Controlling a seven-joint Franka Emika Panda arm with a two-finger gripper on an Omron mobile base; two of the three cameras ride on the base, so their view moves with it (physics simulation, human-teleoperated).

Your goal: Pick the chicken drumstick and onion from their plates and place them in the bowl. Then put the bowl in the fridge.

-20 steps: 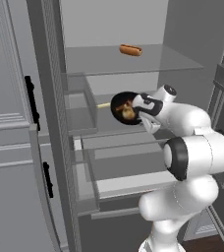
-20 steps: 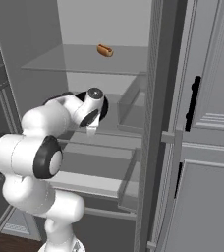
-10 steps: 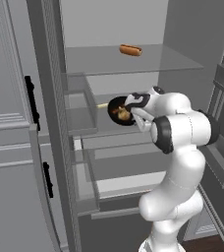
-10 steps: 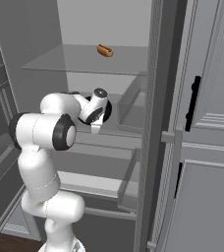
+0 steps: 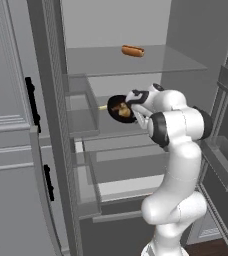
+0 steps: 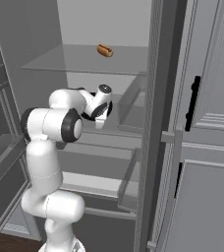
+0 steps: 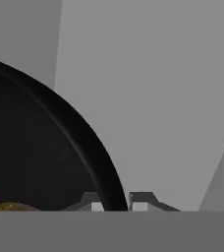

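My gripper (image 5: 132,112) is inside the open fridge (image 5: 176,62), above the middle glass shelf, shut on the rim of the dark navy bowl (image 5: 117,114). The bowl hangs tilted, its opening facing the left base camera. Inside it lies the reddish-brown chicken drumstick (image 5: 120,107). A yellowish bit pokes out at the bowl's left edge; I cannot tell if it is the onion. In the hand view the bowl's black rim (image 7: 97,162) runs down between my fingertips (image 7: 141,199). From the right base view my gripper (image 6: 98,121) hides most of the bowl (image 6: 87,116). The plates are out of view.
A hot dog in a bun (image 5: 133,50) (image 6: 104,50) lies on the top glass shelf. Pale drawers (image 5: 131,170) sit below the bowl. The open fridge door with its bins (image 5: 221,165) stands to the right. Grey cabinets (image 5: 11,150) with black handles flank the fridge.
The arm has reached further into the fridge, its elbow swinging up and in. The bowl has gone slightly deeper over the middle shelf, still held.
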